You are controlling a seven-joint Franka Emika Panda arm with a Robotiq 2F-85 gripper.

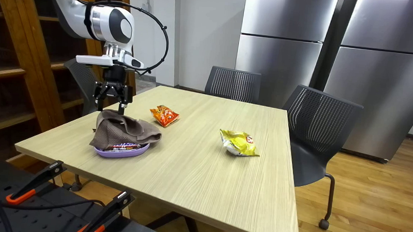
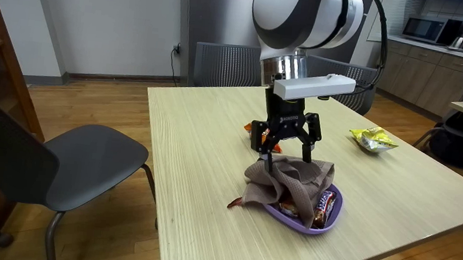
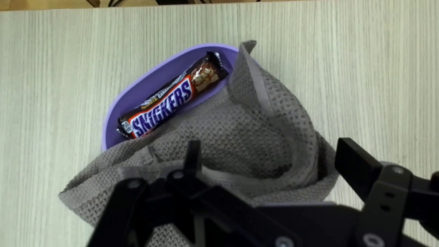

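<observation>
1. Note brown cloth point(image 3: 247, 137) crumpled partly over purple tray point(image 3: 142, 85) on table point(image 1: 195, 183).
2. Observe Snickers bar point(image 3: 171, 99) inside tray (legible in wrist view).
3. See gripper point(image 2: 288, 161) above cloth with jaws spread wide; cannot confirm contact.
4. Find orange packet point(image 1: 165, 116) near cloth, yellow packet point(image 1: 240, 144) well apart.

The brown cloth point(image 3: 247, 137) hides much of the purple dish point(image 3: 151, 82) beneath.

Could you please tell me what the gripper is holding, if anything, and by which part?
Nothing is held: the gripper stands open over the brown cloth, which partly covers the purple bowl. Whether the gripper touches the cloth, I cannot tell.
</observation>
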